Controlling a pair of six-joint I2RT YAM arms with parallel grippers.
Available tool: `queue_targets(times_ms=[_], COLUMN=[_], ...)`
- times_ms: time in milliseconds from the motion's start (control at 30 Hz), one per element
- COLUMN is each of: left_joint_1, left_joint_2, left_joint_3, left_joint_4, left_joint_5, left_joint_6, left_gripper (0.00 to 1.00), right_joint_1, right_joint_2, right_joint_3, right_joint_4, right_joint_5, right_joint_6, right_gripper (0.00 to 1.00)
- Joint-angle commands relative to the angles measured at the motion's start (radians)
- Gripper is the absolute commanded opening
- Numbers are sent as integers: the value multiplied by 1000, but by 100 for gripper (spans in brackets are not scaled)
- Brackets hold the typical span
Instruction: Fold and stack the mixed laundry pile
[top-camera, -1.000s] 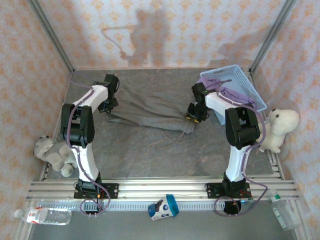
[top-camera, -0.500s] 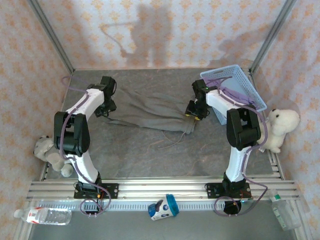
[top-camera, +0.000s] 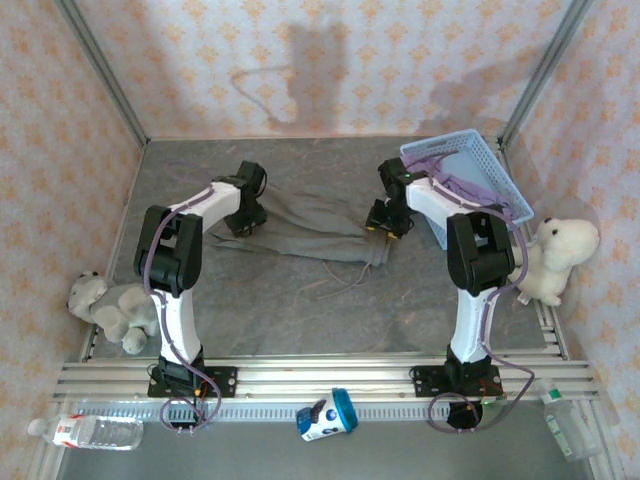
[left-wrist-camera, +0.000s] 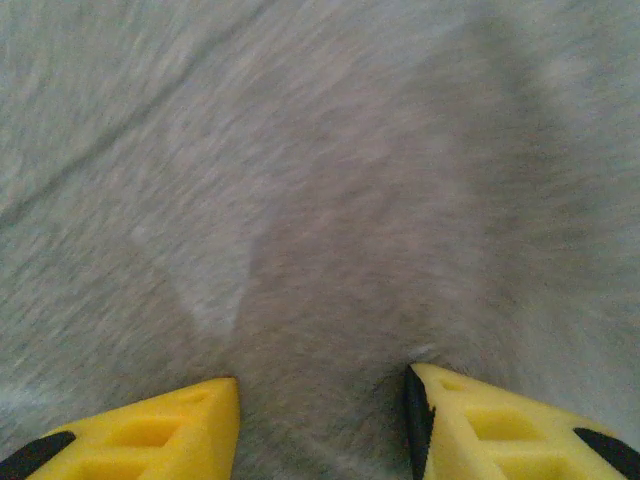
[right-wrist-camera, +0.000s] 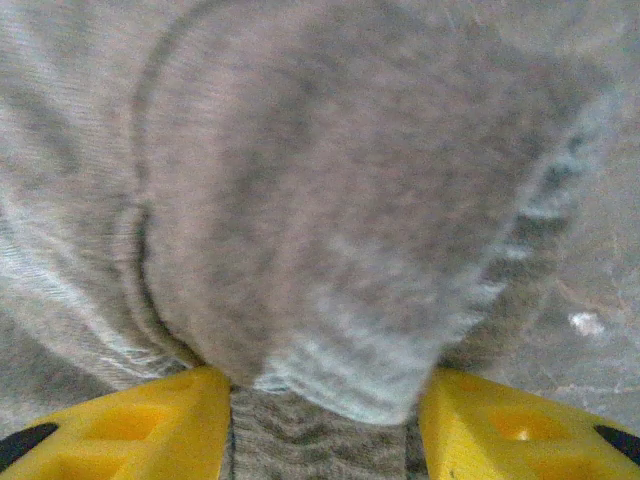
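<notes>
The grey-olive garment (top-camera: 310, 225) lies spread flat across the middle of the table, with a thin cord (top-camera: 345, 281) trailing from its right end. My left gripper (top-camera: 243, 218) hovers over its left end. In the left wrist view its yellow jaws (left-wrist-camera: 320, 385) stand apart above blurred grey cloth (left-wrist-camera: 330, 200). My right gripper (top-camera: 383, 222) is at the garment's right end. In the right wrist view it (right-wrist-camera: 325, 385) is open, with a ribbed hem of the cloth (right-wrist-camera: 330, 200) lying between the fingers. The lavender T-shirt (top-camera: 478, 186) hangs in the basket.
The light blue basket (top-camera: 455, 140) leans tilted at the back right, close behind my right arm. A white plush toy (top-camera: 555, 255) sits at the right edge and a grey one (top-camera: 110, 305) at the left. A bottle (top-camera: 90, 430) and a cup (top-camera: 328, 415) lie beyond the front rail.
My left gripper has opened and slid right along the garment's left end. The right gripper's jaws have widened, and it shifted slightly toward the back.
</notes>
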Motion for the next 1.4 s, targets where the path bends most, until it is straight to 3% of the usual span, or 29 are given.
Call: queue_targets(times_ms=[0, 133, 433, 600, 733, 833, 933, 1000, 1033, 1100, 1133, 1267, 1367], left_joint_1=[7, 1, -29, -17, 61, 133, 193, 221, 233, 244, 244, 237, 176], left_joint_2=[-71, -176, -439, -554, -591, -591, -587, -595, -601, -608, -612, -626, -647], left_joint_3=[-108, -265, -536, -517, -464, -429, -397, -391, -391, -391, -394, -430, -462], left_joint_4=[20, 40, 32, -43, -53, -61, -80, -81, -84, -90, -93, -42, 14], left_joint_5=[-19, -30, -33, -85, -58, -52, -49, -46, -45, -44, -41, 63, 112], left_joint_6=[-62, -81, -154, -162, -147, -118, -90, -80, -79, -77, -76, -78, -95], left_gripper=[47, 47, 52, 70, 75, 74, 74, 74, 74, 74, 74, 72, 65], right_joint_1=[11, 15, 81, 107, 117, 128, 132, 133, 132, 132, 133, 132, 128], right_joint_2=[-34, -144, -210, -108, -13, 47, 82, 88, 84, 71, 62, 27, -23], right_joint_3=[-56, -118, -181, -153, -99, -64, -66, -92, -108, -131, -138, -102, -62], right_joint_4=[6, 33, 108, 138, 111, 65, 27, 27, 28, 29, 30, -32, -87], right_joint_5=[58, 70, 6, 2, 39, 65, 104, 113, 121, 145, 153, 211, 278], right_joint_6=[-5, -17, -27, -5, -25, -41, -42, -37, -37, -37, -43, -104, -162], right_gripper=[66, 100, 99, 98, 94, 84, 58, 47, 39, 9, 1, 0, 0])
